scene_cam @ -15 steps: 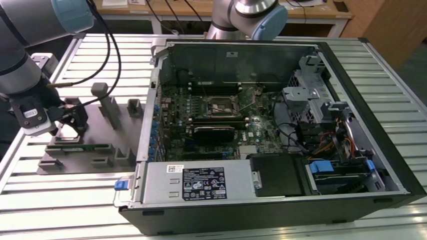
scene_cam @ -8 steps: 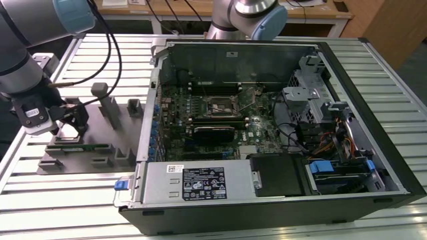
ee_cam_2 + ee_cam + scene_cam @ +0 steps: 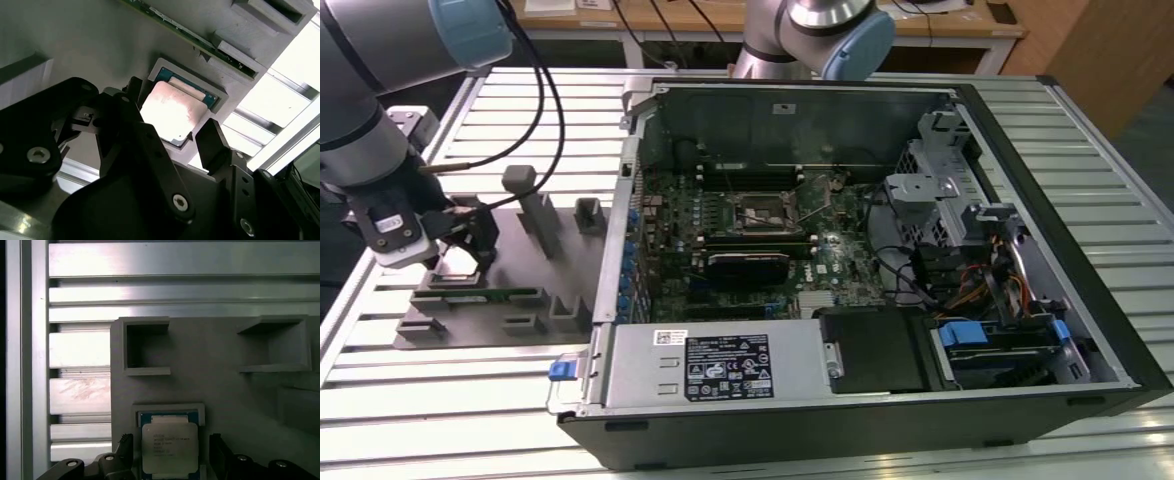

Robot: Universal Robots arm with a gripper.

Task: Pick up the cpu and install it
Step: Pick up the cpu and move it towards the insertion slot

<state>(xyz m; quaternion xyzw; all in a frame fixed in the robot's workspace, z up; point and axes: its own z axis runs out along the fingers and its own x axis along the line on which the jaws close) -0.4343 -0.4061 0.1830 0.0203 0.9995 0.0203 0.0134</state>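
The cpu [image 3: 172, 112] lies flat in its shallow framed pocket on the grey fixture plate [image 3: 215, 390], silver top up, not lifted. The gripper [image 3: 175, 114] hangs right over it, fingers [image 3: 212, 142] spread wide, one on each side of the chip, clamping nothing. The plate sits on the slatted desk [image 3: 454, 400] at the exterior view's left, beside the open computer case [image 3: 1067, 200] — its motherboard socket [image 3: 767, 212] well apart from the chip.
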